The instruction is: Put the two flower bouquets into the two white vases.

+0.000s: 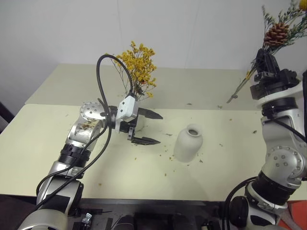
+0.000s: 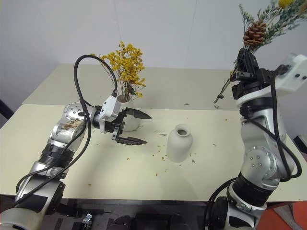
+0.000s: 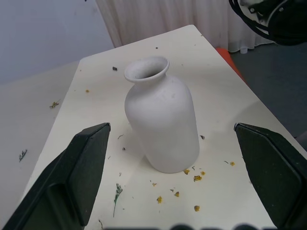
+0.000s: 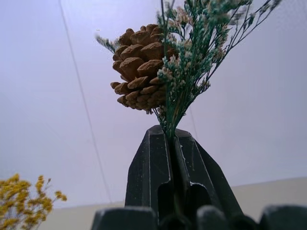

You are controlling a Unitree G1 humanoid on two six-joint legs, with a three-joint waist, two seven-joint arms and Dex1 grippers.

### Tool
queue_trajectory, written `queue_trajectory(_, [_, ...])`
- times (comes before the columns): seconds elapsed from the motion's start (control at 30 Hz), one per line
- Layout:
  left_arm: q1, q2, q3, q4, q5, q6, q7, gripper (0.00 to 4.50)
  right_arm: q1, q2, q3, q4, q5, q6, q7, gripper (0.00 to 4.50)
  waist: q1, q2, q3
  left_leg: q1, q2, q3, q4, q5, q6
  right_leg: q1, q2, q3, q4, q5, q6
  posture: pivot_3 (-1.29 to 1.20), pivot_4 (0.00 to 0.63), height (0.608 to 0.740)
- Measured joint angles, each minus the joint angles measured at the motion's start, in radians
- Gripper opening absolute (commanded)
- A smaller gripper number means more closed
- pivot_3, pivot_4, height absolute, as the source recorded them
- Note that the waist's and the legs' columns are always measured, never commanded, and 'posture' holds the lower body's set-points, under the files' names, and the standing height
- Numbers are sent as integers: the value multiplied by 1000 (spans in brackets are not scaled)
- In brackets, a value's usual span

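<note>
The surface (image 1: 57, 143) is pale cream, flecked with yellow-orange crumbs beside the squat vase (image 1: 187, 143), which is plain matte white. Behind that vase, one bouquet (image 1: 139, 62) is bright yellow-orange on thin brown stems. The other bouquet (image 4: 177, 72) is grey-green with a brown pine cone (image 4: 138, 67). Both grippers' fingers are black.

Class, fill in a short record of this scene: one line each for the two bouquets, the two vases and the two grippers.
yellow bouquet: standing in the tall vase
pine-cone bouquet: held up in the air, stems trailing down over the table
tall vase: upright, partly hidden behind the left gripper
squat vase: upright, empty, loose petals around its base
left gripper: open, pointed at the squat vase
right gripper: shut on the pine-cone bouquet
</note>
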Motion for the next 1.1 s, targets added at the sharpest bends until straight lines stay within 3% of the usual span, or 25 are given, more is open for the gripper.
queue_trajectory(0.3, [4,-5,8,-1,-1,6,41,4500,171,32,161,-98,11,-90,17,43,-12,0,0,2,1,0,0,0,0,0,1,0,2,-1,0,0,150,740])
queue_trajectory(1.1, [17,7,8,0,16,17,28,4500,268,76,347,-98,11,-139,16,43,-24,0,0,3,1,0,0,0,0,1,1,0,2,-2,1,0,150,740])
